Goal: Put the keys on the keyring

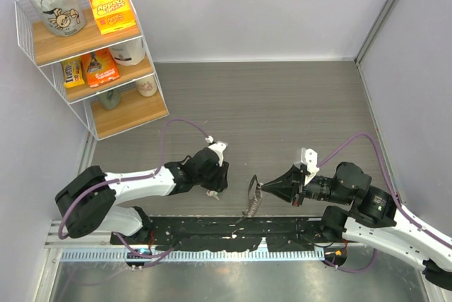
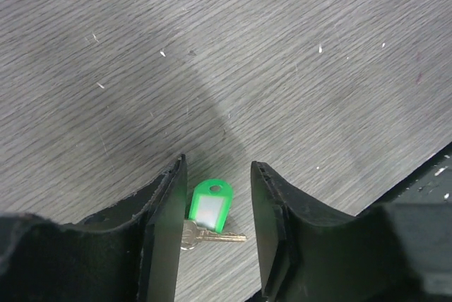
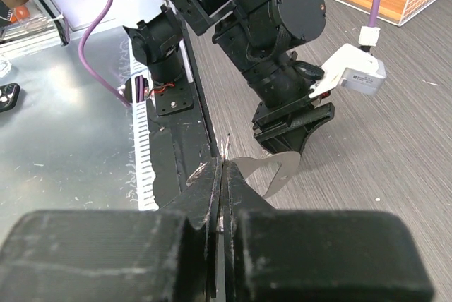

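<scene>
The key [image 2: 209, 207], straddled by the parted left gripper [image 2: 219, 228], is partly hidden by one finger. The keyring [image 3: 277, 168] is pinched by the right gripper [image 3: 220, 169]. Snack packs [image 1: 111, 9] are held on the shelf [image 1: 128, 114].

Looking down on a grey wood-grain bench [image 1: 282, 104], lightly flecked with white specks [image 2: 162, 53]. Finding a white wire shelf [image 1: 131, 113] at its far left corner, carrying three wooden boards. Seeing a grey bag [image 1: 55, 7] and an orange box [image 1: 111, 10] sitting side by side on the top board. Noting a yellow packet [image 1: 73, 73], an orange packet [image 1: 101, 68] and a white container [image 1: 128, 51] lining the middle one, and a white cup [image 1: 146, 88] resting on the lowest. Spotting a black plate [image 1: 233, 230] running along the near edge, bordering a metal sheet [image 1: 212, 281].
</scene>
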Robot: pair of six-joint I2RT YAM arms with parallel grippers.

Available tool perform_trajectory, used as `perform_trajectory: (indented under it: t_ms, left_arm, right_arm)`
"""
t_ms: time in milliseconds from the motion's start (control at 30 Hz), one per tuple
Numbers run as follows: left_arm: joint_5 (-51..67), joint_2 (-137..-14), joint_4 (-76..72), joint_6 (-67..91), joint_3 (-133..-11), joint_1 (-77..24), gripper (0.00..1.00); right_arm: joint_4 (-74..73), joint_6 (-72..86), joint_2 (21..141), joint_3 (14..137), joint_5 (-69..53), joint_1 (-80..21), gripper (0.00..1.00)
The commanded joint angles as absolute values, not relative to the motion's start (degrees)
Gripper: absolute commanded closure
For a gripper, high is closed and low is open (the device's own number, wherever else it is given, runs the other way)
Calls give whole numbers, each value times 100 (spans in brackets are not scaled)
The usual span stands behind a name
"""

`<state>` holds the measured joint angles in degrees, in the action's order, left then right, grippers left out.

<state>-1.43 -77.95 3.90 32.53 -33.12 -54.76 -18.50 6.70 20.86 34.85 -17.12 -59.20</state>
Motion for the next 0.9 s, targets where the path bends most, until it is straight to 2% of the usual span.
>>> perform_trajectory:
  t_ms: [0,133,267,733,867]
  left_arm:
    - [-342,-7392,474,3182,-3367,-5511,49]
    - [-413,-7295,589,3164,-3296,-5511,40]
    - [-299,-7400,545,3199,-3261,-5520,38]
    - [-457,-7910,597,3199,-3305,-5748,38]
    - [-606,-7963,746,3208,-3340,-5783,42]
  right_arm:
    - [-1556,782,1978,3524,-1775,-5950,95]
    - [-1521,817,1995,3507,-1802,-5950,95]
    - [-1503,852,2004,3489,-1837,-5950,95]
    - [-1494,932,2021,3463,-1863,-5950,95]
    - [-1477,923,2056,3463,-1890,-5950,95]
